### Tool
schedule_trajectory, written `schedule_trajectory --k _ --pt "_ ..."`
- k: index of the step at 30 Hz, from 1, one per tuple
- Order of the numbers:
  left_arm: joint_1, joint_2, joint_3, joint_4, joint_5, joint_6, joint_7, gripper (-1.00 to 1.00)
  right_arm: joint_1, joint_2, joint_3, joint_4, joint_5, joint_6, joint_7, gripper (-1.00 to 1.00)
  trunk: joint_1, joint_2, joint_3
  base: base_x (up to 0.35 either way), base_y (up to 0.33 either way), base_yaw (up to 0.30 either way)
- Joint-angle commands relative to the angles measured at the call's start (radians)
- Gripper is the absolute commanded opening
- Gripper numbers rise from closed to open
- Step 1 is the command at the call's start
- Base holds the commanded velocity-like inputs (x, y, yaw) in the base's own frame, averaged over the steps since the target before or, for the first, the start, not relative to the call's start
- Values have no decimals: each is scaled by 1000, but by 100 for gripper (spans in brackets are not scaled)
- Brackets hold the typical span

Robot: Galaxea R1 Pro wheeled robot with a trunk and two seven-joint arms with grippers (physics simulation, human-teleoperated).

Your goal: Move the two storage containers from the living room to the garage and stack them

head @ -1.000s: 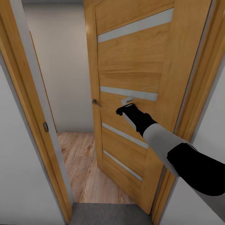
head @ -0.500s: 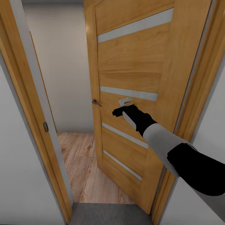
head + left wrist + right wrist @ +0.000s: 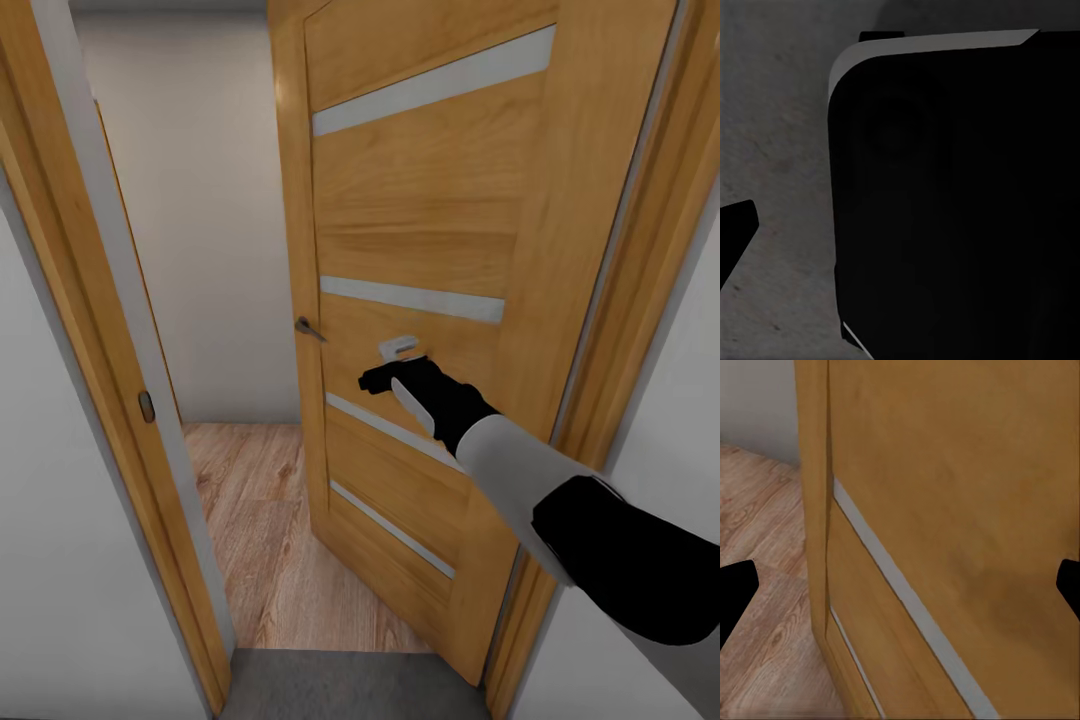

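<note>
Right end effector [image 3: 385, 377] spread wide against door [image 3: 420, 220] (half-open), left's state unclear.

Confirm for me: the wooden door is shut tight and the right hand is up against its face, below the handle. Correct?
Not quite. The wooden door is ajar, not shut: the head view shows a gap at its handle edge with wood floor beyond. The rest holds: the right hand is at the door's face, below handle height.
</note>
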Motion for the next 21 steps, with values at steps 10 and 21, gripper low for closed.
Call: schedule_trajectory --k 10,21 --pt "0 1 0 0 0 -1 -1 100 56 0 5 -4 -14 -1 -8 100 0 -1 -1 53 0 0" --pt "0 1 0 0 0 -1 -1 100 118 0 9 -37 -13 2 -10 100 0 -1 -1 280 0 0"
